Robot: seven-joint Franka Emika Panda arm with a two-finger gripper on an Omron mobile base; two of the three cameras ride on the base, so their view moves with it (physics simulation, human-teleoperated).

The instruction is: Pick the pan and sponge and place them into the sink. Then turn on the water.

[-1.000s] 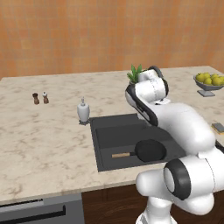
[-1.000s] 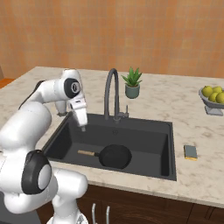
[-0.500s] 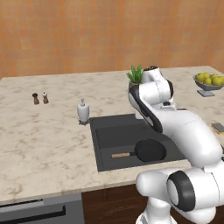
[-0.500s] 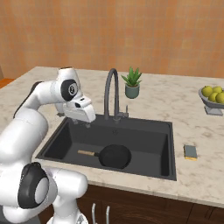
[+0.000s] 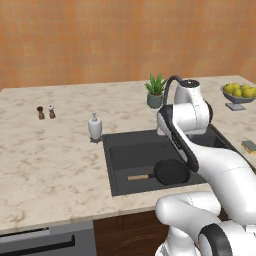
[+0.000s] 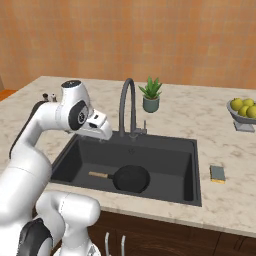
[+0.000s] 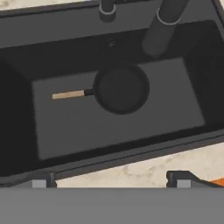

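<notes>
The black pan point(image 5: 170, 171) lies flat in the sink point(image 5: 130, 155), its wooden handle pointing left. The right base view shows the pan point(image 6: 131, 179) near the front of the sink point(image 6: 165, 160). In the hand view the pan point(image 7: 121, 89) lies in the middle of the sink point(image 7: 65, 127). My gripper point(image 7: 111, 181) is open with nothing between its fingers. It hovers above the basin's left rear, left of the faucet point(image 6: 127, 105). The sponge point(image 6: 217, 173) lies on the counter right of the sink, far from the gripper. No water shows at the faucet.
A potted plant point(image 6: 150, 95) stands behind the faucet. A bowl of yellow fruit point(image 6: 243, 111) sits at the far right. A soap dispenser point(image 5: 95, 127) stands left of the sink, and two small shakers point(image 5: 46, 112) sit farther left.
The arm has swung, lifting the hand and carrying it right, from the sink's left side toward the faucet. The pan stays in the sink. The gripper stays open.
</notes>
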